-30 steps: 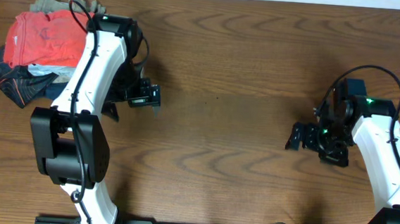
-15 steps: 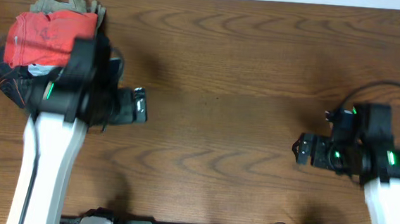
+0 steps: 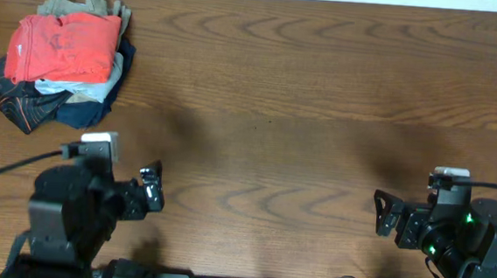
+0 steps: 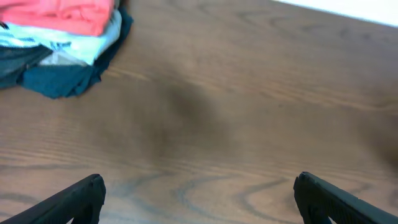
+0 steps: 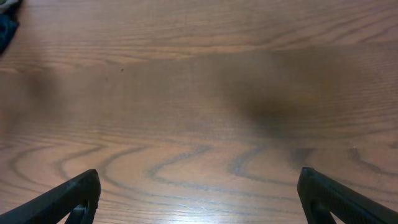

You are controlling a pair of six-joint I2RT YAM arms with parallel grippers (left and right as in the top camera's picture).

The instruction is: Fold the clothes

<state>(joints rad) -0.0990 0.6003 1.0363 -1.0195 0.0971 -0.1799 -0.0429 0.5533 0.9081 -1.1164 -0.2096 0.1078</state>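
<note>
The coral-red T-shirt [image 3: 64,47] lies as a rough, folded rectangle on top of a heap of other garments [image 3: 23,101] at the far left corner of the desk [image 3: 304,90]. Its surface is rumpled, with faint pale marks too small to read. A light-blue layer shows just under its near edge, navy and black patterned cloth spreads out below that, and tan fabric pokes out at the far side. The left wrist view catches only the shirt's near edge, stacked on the blue and navy layers.

A second ago the left arm reached out across the desk, right beside the heap, and the right arm stood extended over the right side. Both have since drawn back to the near edge. The left gripper [image 3: 150,189] and right gripper [image 3: 385,214] hang over bare wood, well apart from the clothes. Each has its fingers spread wide with nothing between them. The T-shirt and heap lie just as they did before.
</note>
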